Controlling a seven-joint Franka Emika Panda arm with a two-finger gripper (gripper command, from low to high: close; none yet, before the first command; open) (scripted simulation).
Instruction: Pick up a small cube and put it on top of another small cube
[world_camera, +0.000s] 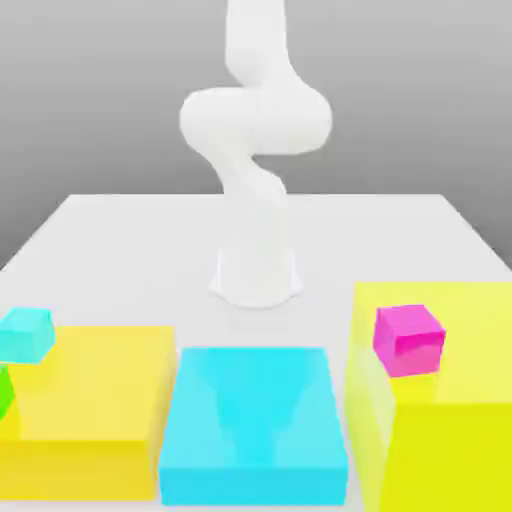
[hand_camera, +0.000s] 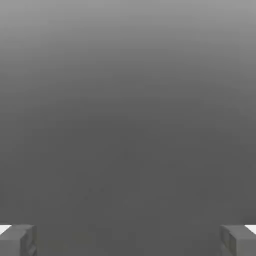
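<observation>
Three big blocks line the near edge of the white tabletop (world_camera: 120, 240) in the exterior view: a low yellow block (world_camera: 95, 420) toward that view's left, a low cyan block (world_camera: 255, 430) in the middle, and a taller yellow block (world_camera: 450, 400) at the right. The blocks stand close to one another with narrow gaps between them. The small magenta-pink cube (world_camera: 408, 341) sits on top of the tall yellow block, near that block's left edge, upright and apart from everything else. A small cyan cube (world_camera: 26, 334) rests at the far left corner of the low yellow block's top. A small green cube (world_camera: 5, 392) is at the frame's left border, mostly cut off, on top of the low yellow block, near its left side. The white arm (world_camera: 255, 140) rises from its round base (world_camera: 257, 277) near the middle of the tabletop, behind the cyan block, bends at a bulky elbow and runs out of the top of the frame.

Hand view: two grey fingertips (hand_camera: 17, 240) show at opposite lower corners, spread wide apart, with nothing between them. The gripper (hand_camera: 128, 241) faces a plain grey gradient background (hand_camera: 128, 100).
</observation>
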